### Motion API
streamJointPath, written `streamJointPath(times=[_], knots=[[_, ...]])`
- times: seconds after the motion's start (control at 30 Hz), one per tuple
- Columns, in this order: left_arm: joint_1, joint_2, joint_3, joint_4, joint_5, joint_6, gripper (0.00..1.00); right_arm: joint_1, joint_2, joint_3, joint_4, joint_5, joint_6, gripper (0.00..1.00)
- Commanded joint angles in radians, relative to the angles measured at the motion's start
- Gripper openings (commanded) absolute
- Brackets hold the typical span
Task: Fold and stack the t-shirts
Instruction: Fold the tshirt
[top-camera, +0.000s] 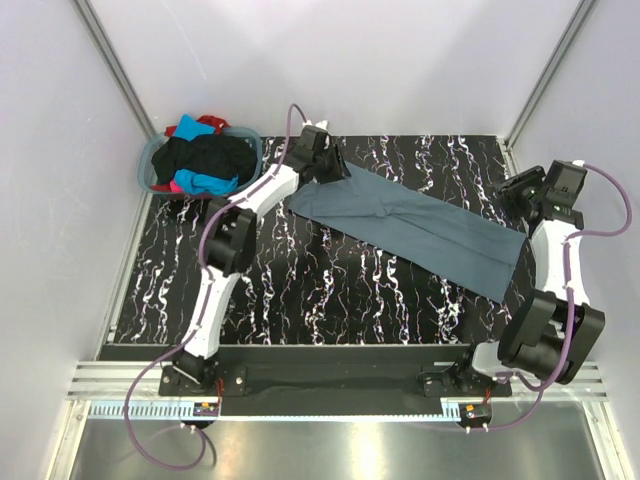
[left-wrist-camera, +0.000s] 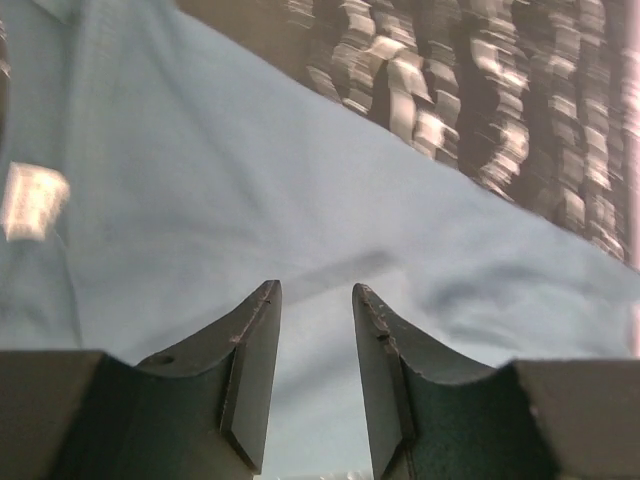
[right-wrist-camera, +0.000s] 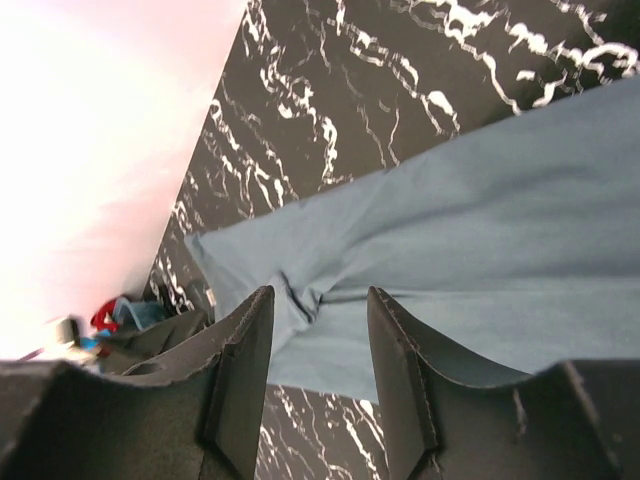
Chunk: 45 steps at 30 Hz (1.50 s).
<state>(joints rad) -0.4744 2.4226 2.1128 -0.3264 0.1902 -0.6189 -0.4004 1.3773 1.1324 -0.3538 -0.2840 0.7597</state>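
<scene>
Black white-veined marble worktop (top-camera: 300, 290). Slate blue-grey pair of trousers (top-camera: 420, 225) lies flat on it in a long diagonal band from far centre-left down to near right, with a crease mid-length.

Round grey-blue laundry basket (top-camera: 147, 165) sits at the far-left corner, well apart from those trousers. It holds a heap: black tee (top-camera: 210, 155) on top, turquoise tee (top-camera: 205, 183) and pink tee (top-camera: 180, 186) at the near side, red tee (top-camera: 210, 122) at the far rim.

Left arm (top-camera: 240, 230) reaches to the trousers' far-left end. Left fingers (left-wrist-camera: 255, 340) are spread over the cloth with nothing between them; can't tell if they touch it.

Right arm (top-camera: 555, 250) is at the right edge, wrist just past the trousers' near-right end. Right fingers (right-wrist-camera: 245, 360) are spread, holding nothing, above the worktop.

Small white label (left-wrist-camera: 35, 200) on the trousers, blurred, left in the left wrist view.
</scene>
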Motion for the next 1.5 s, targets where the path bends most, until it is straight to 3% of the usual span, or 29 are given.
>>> streamJointPath(times=[0.0,0.17,0.23,0.3,0.5,0.77,1.0,1.1,1.47], knots=[[-0.062,-0.302,-0.147,0.183,0.032,0.034,0.40,0.002,-0.075,-0.023,0.045,-0.056,0.000,0.50],[-0.153,-0.427,-0.310,0.211,0.041,0.013,0.33,0.002,-0.136,-0.036,0.044,-0.110,0.015,0.50],[-0.200,-0.428,-0.338,0.211,0.034,-0.007,0.11,0.002,-0.161,-0.039,0.035,-0.132,0.016,0.50],[-0.231,-0.416,-0.366,0.211,0.031,-0.030,0.00,0.002,-0.176,-0.049,0.027,-0.152,0.012,0.50],[-0.332,-0.326,-0.361,0.188,-0.031,-0.036,0.00,0.002,-0.227,-0.069,0.019,-0.161,-0.005,0.50],[-0.340,-0.140,-0.266,0.104,-0.032,-0.007,0.00,0.002,-0.215,-0.069,0.018,-0.169,-0.019,0.51],[-0.340,-0.071,-0.257,0.026,-0.095,0.030,0.00,0.002,-0.213,-0.072,0.016,-0.170,-0.023,0.50],[-0.339,-0.086,-0.276,-0.036,-0.142,0.050,0.00,0.002,-0.211,-0.069,0.018,-0.176,-0.020,0.50],[-0.294,-0.287,-0.586,-0.045,-0.216,0.044,0.00,0.002,-0.218,-0.102,0.016,-0.187,-0.019,0.50]])
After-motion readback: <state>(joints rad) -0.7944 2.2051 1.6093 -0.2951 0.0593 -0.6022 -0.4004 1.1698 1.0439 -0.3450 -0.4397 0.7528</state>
